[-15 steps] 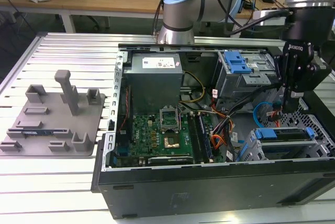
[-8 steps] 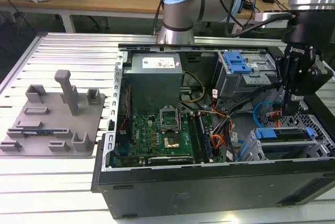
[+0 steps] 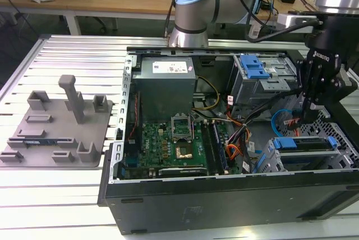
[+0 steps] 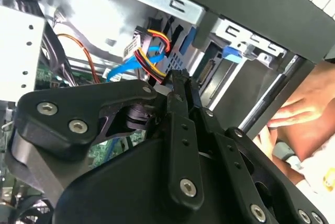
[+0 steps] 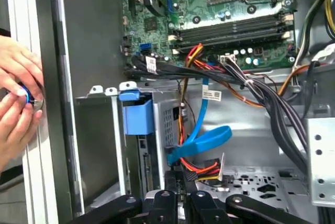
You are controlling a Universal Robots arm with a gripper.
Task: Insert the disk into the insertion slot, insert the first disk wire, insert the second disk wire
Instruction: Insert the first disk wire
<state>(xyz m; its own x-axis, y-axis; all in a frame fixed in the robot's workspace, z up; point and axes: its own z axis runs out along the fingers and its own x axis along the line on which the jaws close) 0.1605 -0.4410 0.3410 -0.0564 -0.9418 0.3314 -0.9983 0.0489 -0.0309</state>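
fixture tray: grey, with moulded holders, lying on the slatted table at the exterior view's left, just beside the open case.

inside the case, moving toward the exterior view's right, we note the power supply at the far side. the motherboard lies nearer, and a tall bay with a blue latch stands at the far right.

arm: it enters from the far side. its gripper hangs upright over the right part of the case, between the tall bay and the slot.

slot: a low perforated cage in the near right corner of the case. the disk lies flat inside it, and we see its blue carrier along the far edge.

in the first wrist view we look past the gripper at the disk, seated in the slot.

in the second wrist view the fingers are drawn close together, pinching the black plug of the red-yellow wire. the first wrist view shows that same wire ending at the fingertips.

blue wire: it loops just beside that plug and close to the disk's rear end. we cannot tell whether either plug touches the disk.

hands: a person's, resting outside the case wall and pinching a small object. one hand also appears in the second wrist view, beyond the case's edge.
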